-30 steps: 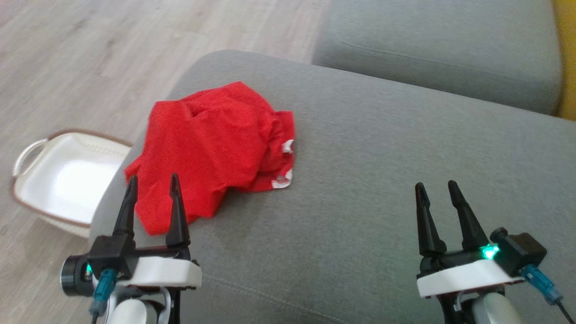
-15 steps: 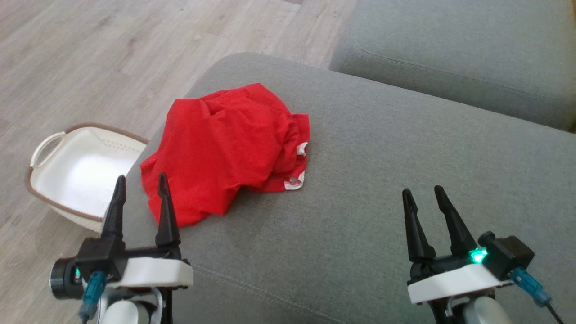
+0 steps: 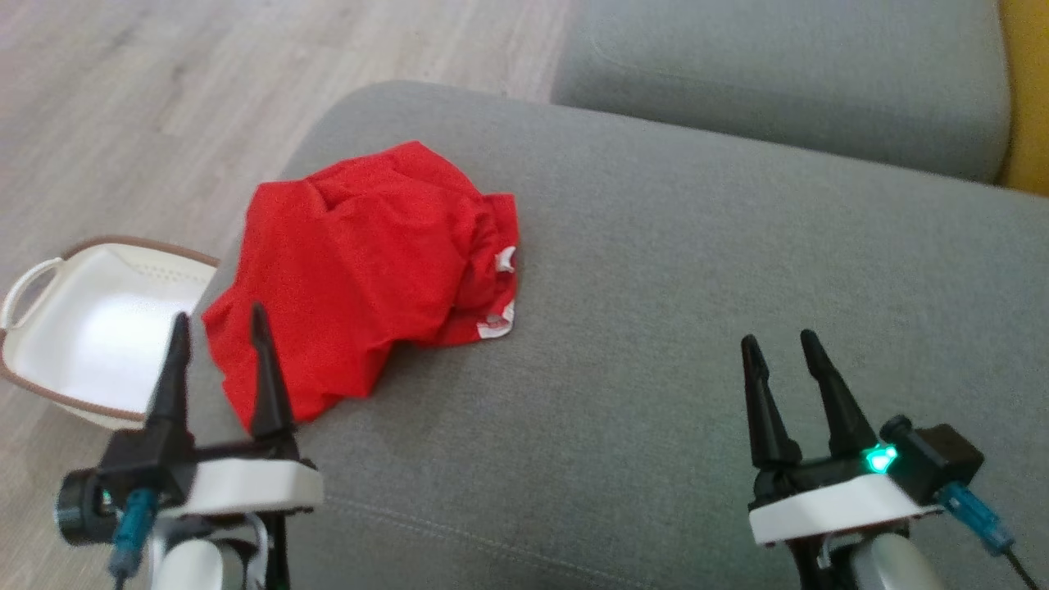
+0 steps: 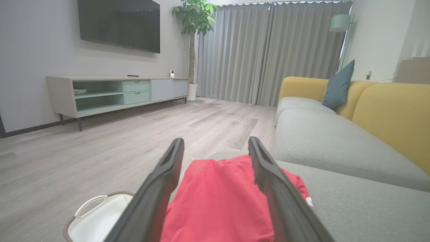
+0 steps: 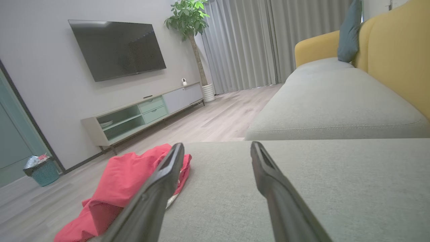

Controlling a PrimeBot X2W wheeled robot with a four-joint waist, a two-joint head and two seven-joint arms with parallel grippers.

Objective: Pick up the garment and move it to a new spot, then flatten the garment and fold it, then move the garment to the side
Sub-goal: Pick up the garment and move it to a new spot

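A crumpled red garment (image 3: 361,270) lies in a heap at the left end of a grey sofa seat (image 3: 656,344), in the left-centre of the head view. One white-edged corner is turned up on its right side. Its lower-left edge reaches the rounded edge of the cushion.

The left gripper (image 3: 219,318) sits at the lower left of that view with its two dark fingers spread apart and nothing between them. Its tips point up the frame and overlap the near edge of the cloth (whether they touch it cannot be told from here). In the left wrist view the same gripper (image 4: 215,141) frames the garment (image 4: 218,201), which fills the gap low between the fingers.

The right gripper (image 3: 778,338) is at the lower right, well apart from the cloth, above bare grey upholstery, fingers likewise spread and empty. In its own wrist view the right gripper (image 5: 216,145) looks along the seat, with the garment (image 5: 124,188) off to the lower left.

A white basket (image 3: 98,328) with a brown rim stands on the pale wood floor (image 3: 123,123) at the far left, just beside the sofa. A second grey seat cushion (image 3: 778,82) fills the upper right.
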